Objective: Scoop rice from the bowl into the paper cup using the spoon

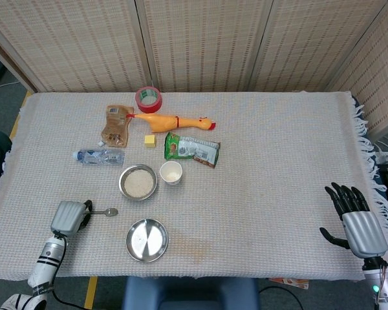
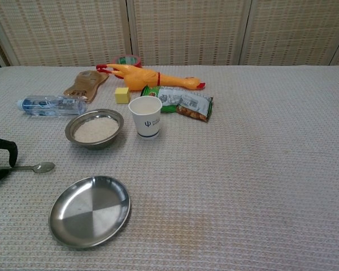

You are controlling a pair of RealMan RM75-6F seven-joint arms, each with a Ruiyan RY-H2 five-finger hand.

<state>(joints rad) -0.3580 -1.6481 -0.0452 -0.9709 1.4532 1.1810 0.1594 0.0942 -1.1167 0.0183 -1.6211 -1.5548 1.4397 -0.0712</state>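
The left hand sits at the near left corner of the counter, its dark fingers curled about the handle end of the spoon, which lies flat on the woven cloth with its scoop end pointing right; whether the grip is firm enough to lift cannot be told. The spoon looks like thin stiff metal, light and likely slippery, so the far end of the handle is the sensible hold, leaving the scoop end free. The right hand rests well apart at the near right edge, fingers spread and holding nothing. Just beyond the spoon stands the steel bowl of rice, loose grains apt to spill, and beside it on the right the paper cup, light and easily tipped. An empty steel plate lies near the spoon, clear of the path. Further back a water bottle, a yellow block, a snack packet, a rubber chicken, a brown pouch and red tape crowd behind the bowl, not between it and the cup.
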